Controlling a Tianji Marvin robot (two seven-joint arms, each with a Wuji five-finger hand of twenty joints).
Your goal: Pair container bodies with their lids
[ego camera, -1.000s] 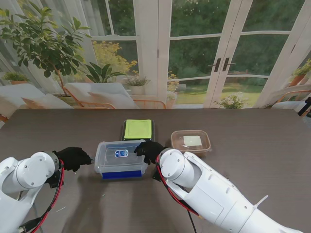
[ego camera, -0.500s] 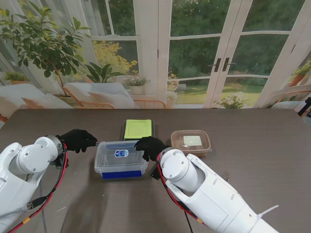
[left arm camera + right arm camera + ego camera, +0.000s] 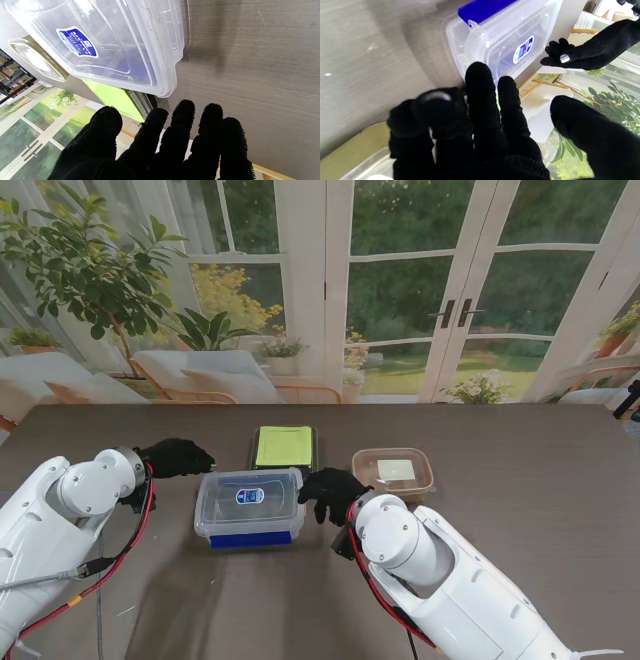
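Stand view, looking down on the dark wood-grain bench [image 3: 520, 480]. At centre sits the clear plastic container [image 3: 249, 506] with a blue label on top and a blue piece showing along its near edge — whether that blue piece is a lid beneath an upturned body cannot be told. Just beyond it lies a dark box with a lime-green lid [image 3: 285, 446]; to the right, a brownish translucent tub with its clear lid [image 3: 393, 471] seated on it.

The left robot hand [image 3: 178, 456] hovers off the container's far-left corner, fingers extended side by side, holding nothing. The right robot hand [image 3: 331, 491] rests at the container's right end, fingers loosely spread, two fingertips [image 3: 480, 75] at or just touching the rim — contact is not certain in the blurred wrist view.

Step in hand, by judgement: the clear container appears still to be worked on, with a hand at each end. The next move probably calls for further work on the clear container with both hands.
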